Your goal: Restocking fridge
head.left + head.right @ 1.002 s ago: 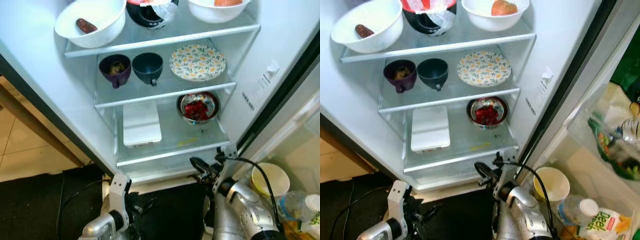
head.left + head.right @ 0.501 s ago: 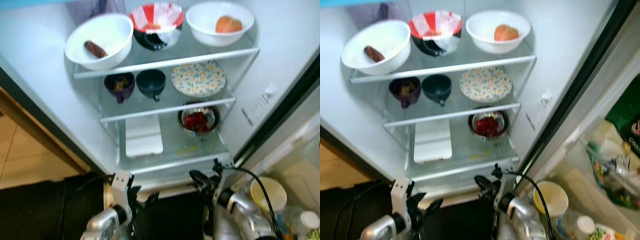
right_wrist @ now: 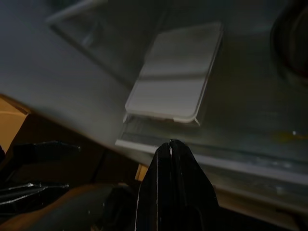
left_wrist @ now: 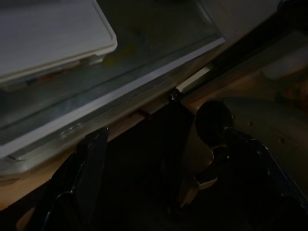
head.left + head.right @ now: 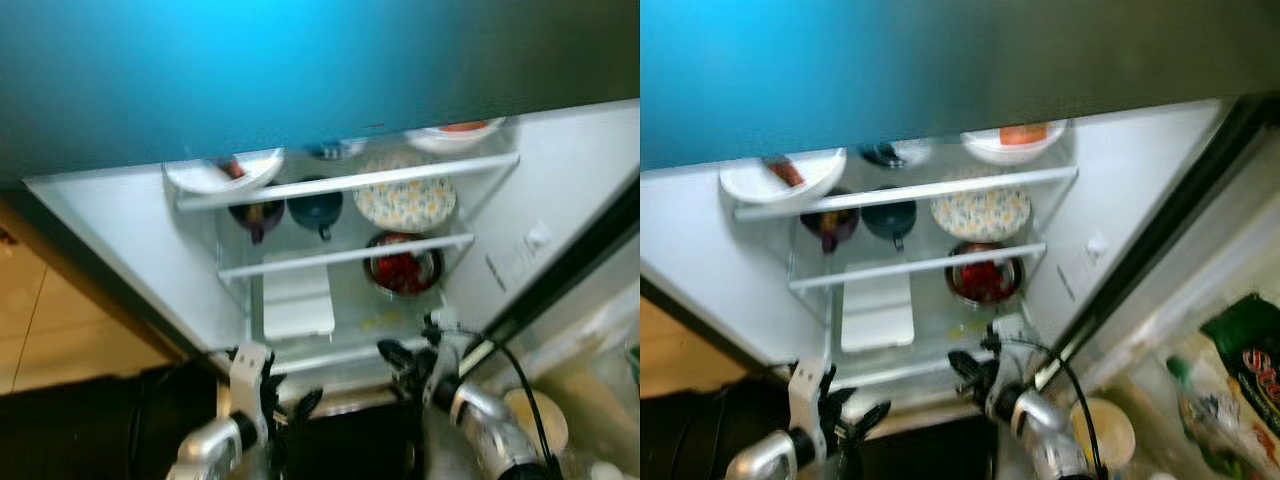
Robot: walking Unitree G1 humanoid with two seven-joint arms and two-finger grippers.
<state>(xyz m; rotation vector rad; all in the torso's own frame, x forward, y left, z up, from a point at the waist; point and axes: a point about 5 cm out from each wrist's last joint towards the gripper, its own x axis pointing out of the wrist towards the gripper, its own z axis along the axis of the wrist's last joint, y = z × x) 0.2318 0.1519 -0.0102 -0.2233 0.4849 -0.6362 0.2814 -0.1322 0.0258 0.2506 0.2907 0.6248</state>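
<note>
Fridge shelves face me, door swung wide. My right claw [image 3: 171, 144], pressed together and empty, hangs just below the white lidded box [image 5: 877, 313] on the bottom shelf; my left claw [image 4: 163, 144] is spread, lower still. Beside that box sits a steel bowl [image 5: 983, 277], probably slippery, best gripped at its rim.

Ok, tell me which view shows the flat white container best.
The right wrist view: the flat white container lies whole on the bottom fridge shelf. The eye views show it small and blurred; the left wrist view catches just a corner.
</note>
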